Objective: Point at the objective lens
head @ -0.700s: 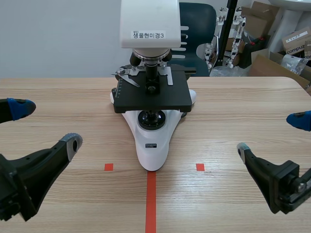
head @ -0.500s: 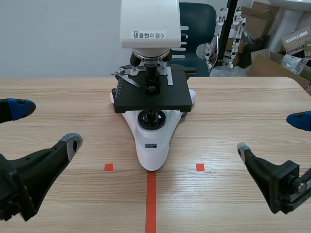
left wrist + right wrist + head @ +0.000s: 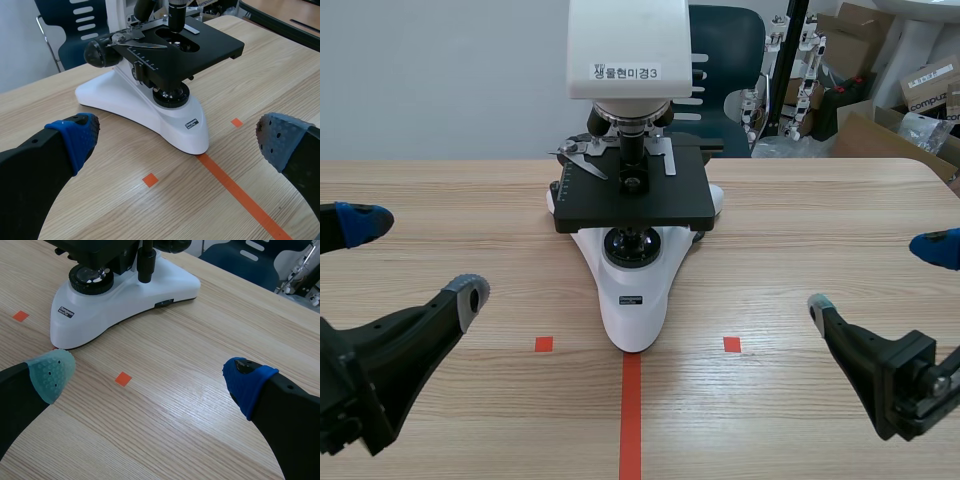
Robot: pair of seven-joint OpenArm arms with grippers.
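Illumination is bright and diffuse, arriving from overhead. The table [image 3: 820, 200] shows uneven brightness, with a pale glare patch to the right of the microscope. The microscope [image 3: 632, 183] casts only a soft, narrow shadow on the wood around its base [image 3: 638, 310]. The black stage [image 3: 665, 205] shades the base directly beneath it. The white head [image 3: 628, 40] reads very bright, and a faint sheen lies on the base.

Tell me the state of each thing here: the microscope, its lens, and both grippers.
Microscope: upright on the table, untouched.
Objective lens: pointing down over the stage, not yet pointed at.
Left gripper: open, empty, apart from the microscope.
Right gripper: open, empty, apart from the microscope.
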